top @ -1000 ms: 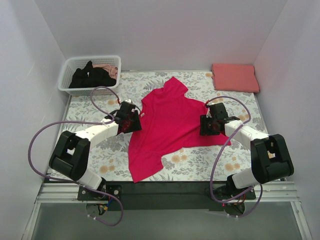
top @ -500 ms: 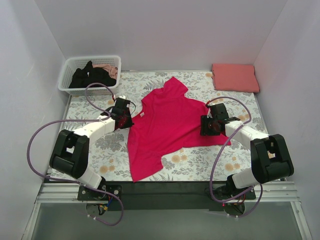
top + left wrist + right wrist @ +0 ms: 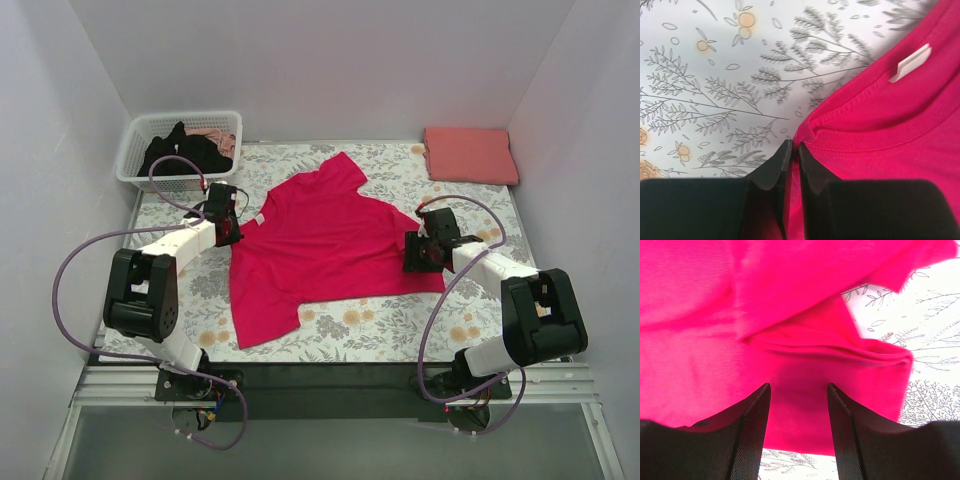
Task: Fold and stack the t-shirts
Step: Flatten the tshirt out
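White basket (image 3: 140,150) at back left holds the black t-shirt (image 3: 190,155), not yet folded; just in front, the left gripper (image 3: 792,151) is clenched on the stitched edge of the crimson t-shirt (image 3: 320,240) near its white tag (image 3: 910,62), likely to tug it flat over the floral cloth (image 3: 400,325). The crimson t-shirt lies mid-table, rumpled at its right side. There the right gripper (image 3: 799,390) has its jaws apart over the fabric, pinching nothing, probably lining up a grab. Folded salmon t-shirt (image 3: 470,155) sits back right, likely the stack's base.

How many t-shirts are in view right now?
4: a crimson-magenta fabric shirt spread mid-table, a folded salmon-pink shirt at the far right corner, a crumpled black shirt and a light pink one in the white plastic basket, which may hide more.
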`<state>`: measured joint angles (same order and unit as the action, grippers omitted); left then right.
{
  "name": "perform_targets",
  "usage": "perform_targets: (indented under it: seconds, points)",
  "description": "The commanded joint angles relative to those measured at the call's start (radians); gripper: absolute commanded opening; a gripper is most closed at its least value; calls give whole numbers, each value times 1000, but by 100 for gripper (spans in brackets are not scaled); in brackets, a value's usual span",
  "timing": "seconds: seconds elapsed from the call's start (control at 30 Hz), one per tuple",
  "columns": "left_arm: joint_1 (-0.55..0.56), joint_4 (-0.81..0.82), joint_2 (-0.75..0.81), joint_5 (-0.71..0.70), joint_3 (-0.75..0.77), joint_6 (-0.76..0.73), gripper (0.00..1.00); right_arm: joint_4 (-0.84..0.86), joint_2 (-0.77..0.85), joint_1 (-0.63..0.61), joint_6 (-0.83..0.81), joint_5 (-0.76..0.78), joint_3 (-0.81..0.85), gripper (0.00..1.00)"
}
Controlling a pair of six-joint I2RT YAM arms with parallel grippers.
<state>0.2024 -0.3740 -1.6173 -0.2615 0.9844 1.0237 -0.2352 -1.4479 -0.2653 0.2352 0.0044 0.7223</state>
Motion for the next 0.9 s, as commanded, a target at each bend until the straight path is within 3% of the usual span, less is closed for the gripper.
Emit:
perform_targets:
  seconds: [0.0, 0.43, 0.63, 0.87]
  points:
    - [-41, -3, -21, -41, 7, -34, 8, 13, -5, 11, 12, 9, 0, 56]
    - [-159, 6, -93, 22, 13, 12, 7, 14, -34, 176, 81, -33, -67, 54]
    - [-166, 37, -99, 116, 30, 26, 12, 16, 23, 175, 69, -86, -43, 54]
    - [-163, 47, 48, 176, 31, 47, 48, 14, 107, 35, -20, -17, 68, 55]
